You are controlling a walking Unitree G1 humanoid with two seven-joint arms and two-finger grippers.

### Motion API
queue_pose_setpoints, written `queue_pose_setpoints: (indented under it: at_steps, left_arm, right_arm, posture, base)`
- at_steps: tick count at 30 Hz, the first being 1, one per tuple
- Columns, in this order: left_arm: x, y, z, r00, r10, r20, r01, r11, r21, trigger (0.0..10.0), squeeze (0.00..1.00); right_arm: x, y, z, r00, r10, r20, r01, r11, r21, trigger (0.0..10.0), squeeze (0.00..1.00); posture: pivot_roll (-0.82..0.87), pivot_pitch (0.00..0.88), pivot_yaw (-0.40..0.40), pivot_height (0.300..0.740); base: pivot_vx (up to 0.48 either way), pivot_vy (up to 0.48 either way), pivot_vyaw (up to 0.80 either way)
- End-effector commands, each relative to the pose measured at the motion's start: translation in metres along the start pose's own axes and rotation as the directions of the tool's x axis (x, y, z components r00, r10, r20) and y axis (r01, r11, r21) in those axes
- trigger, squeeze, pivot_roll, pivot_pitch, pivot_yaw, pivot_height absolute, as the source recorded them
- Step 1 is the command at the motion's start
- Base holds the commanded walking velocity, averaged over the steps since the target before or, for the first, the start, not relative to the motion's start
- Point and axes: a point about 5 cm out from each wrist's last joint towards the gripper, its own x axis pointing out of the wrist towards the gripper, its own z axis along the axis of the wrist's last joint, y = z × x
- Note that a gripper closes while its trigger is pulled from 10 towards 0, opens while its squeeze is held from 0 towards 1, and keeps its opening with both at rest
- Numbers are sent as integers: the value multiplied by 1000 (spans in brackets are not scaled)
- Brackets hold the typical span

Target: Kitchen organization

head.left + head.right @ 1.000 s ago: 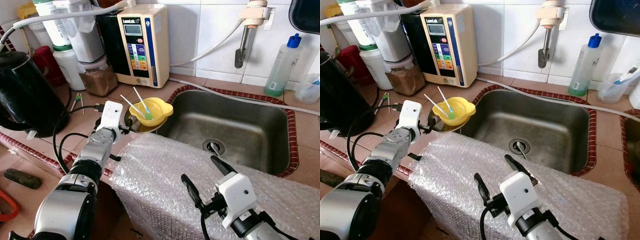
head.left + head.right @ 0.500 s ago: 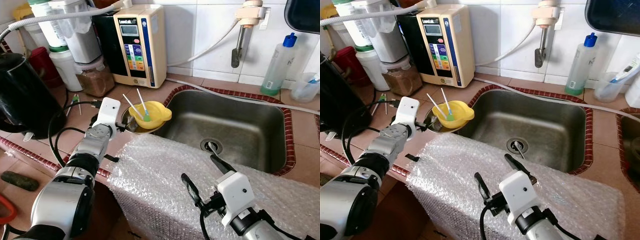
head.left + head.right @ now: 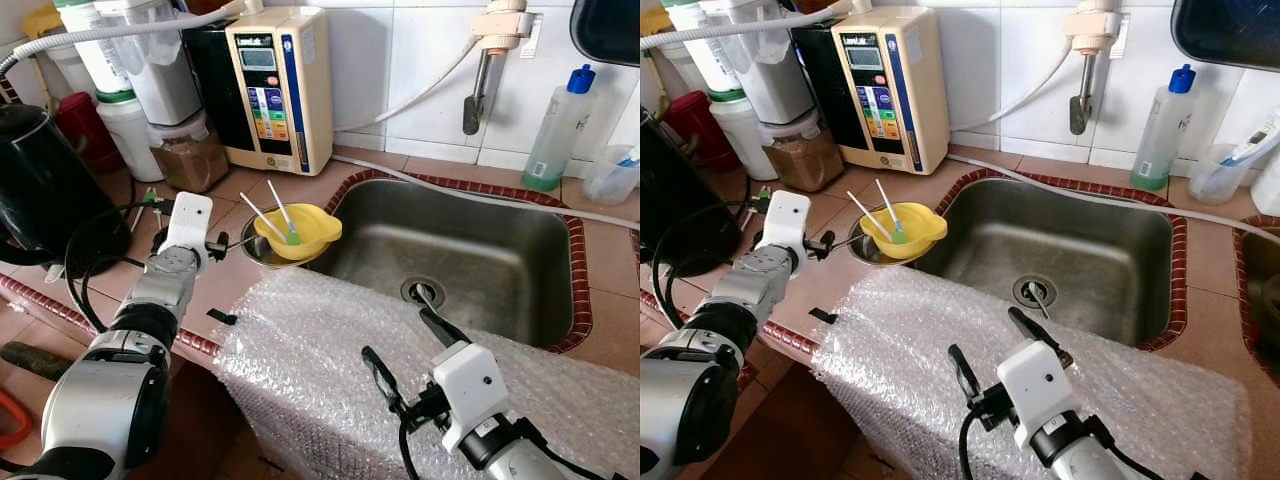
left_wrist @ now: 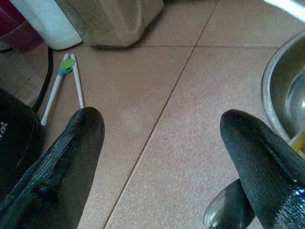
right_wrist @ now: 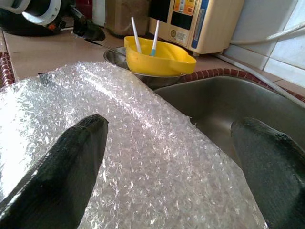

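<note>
Since a second ago the left gripper (image 3: 222,243) has drawn back from the yellow bowl (image 3: 298,228) toward the robot's left; its fingers are apart and empty, and a strip of bare counter (image 3: 225,290) separates it from the steel bowl (image 3: 872,251) in which the yellow one sits. Two white-handled utensils (image 3: 275,215) stand in the yellow bowl, just beside the sink (image 3: 470,260).

Right gripper (image 3: 408,352) hovers over the bubble wrap (image 3: 340,370) along the counter's near edge, fingers spread wide and holding nothing.

Judgement: the step in hand looks like a re-approach to the stacked bowls, with no grasp yet made. Next move calls for the left gripper to close the gap and set one finger either side of a bowl rim, without tipping the utensils out.

Legible writing: none confirmed. A brand line sits above the display of the cream water unit (image 3: 283,85) but is too small to read; its coloured buttons carry no readable text.
</note>
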Motion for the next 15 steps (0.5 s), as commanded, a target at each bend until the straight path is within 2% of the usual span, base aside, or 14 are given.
queue_pose_setpoints:
  at_steps: [1, 5, 9, 15]
  left_arm:
    - [1, 3, 8, 1000, 15, 15, -14, 1000, -8, 10000, 0]
    - [1, 4, 10, 1000, 16, 25, -16, 1000, -14, 10000, 0]
    - [1, -6, 14, 998, -61, 23, 62, 997, -40, 10000, 0]
    - [1, -13, 14, 994, -105, 5, 106, 994, -39, 10000, 0]
  right_arm:
    - [1, 2, 0, 1000, 11, 8, -11, 1000, 0, 10000, 161]
    - [1, 2, 0, 1000, 10, 7, -10, 1000, 0, 10000, 161]
    - [-1, 3, -1, 1000, 10, 0, -10, 1000, 1, 10000, 161]
    - [1, 2, -1, 1000, 16, 3, -16, 1000, -4, 10000, 157]
  posture:
    - [-73, 0, 138, 740]
    - [-77, 0, 140, 740]
    - [-75, 0, 138, 740]
    - [-72, 0, 135, 740]
  base:
    - [0, 0, 0]
    - [0, 0, 0]
    - [0, 0, 0]
    - [0, 0, 0]
